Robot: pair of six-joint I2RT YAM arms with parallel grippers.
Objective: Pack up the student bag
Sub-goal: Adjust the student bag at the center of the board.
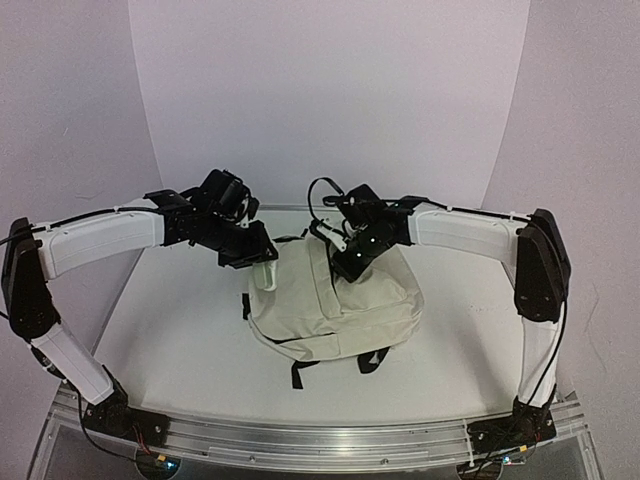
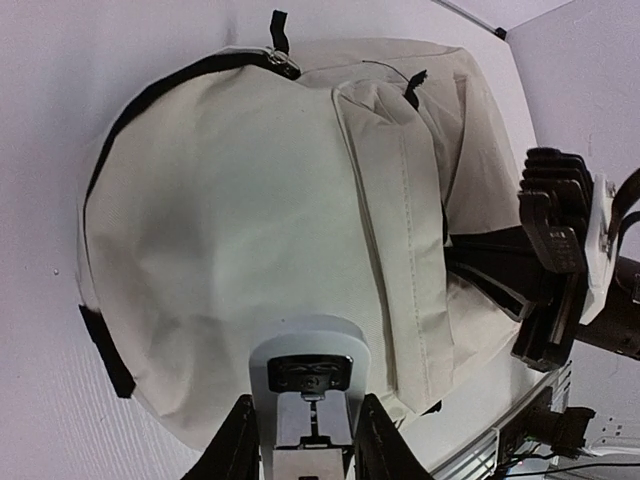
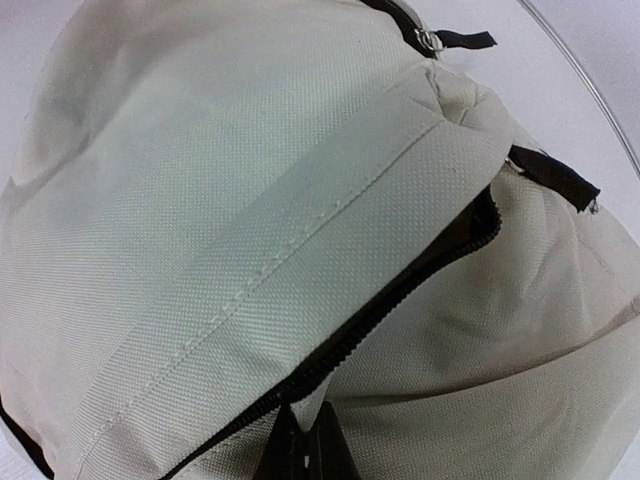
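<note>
The student bag (image 1: 335, 300), a cream fabric backpack edged with black zippers, lies flat at the middle of the white table (image 1: 180, 340), its black strap ends (image 1: 300, 375) trailing toward the near edge. The right gripper (image 1: 348, 262) bears down on the bag's far side with its fingers together. From the right wrist camera their dark tips meet the cloth at the lower end of a zipper (image 3: 420, 270) that stands partly undone, and whether any fabric is pinched between them cannot be told. The opening shows only a narrow dark gap under a stitched flap, so whatever the bag holds is hidden. Two black zipper pulls (image 3: 455, 40) lie on the cloth beyond the gap, toward the table's bare surface. The left gripper (image 1: 262, 262) hangs at the bag's far-left corner, its dark fingers clamped on a white object (image 2: 308, 345) with a rounded end and a small metal plate. What that object is cannot be made out. From the left wrist camera the object sits just above the bag's front panel, close beside the long seam of the front pocket (image 2: 400, 250). Across the pocket from it, the right gripper rests on the bag, its ribbed pads closed. Both arms reach in from the near corners of the table and meet over the bag's far edge.
</note>
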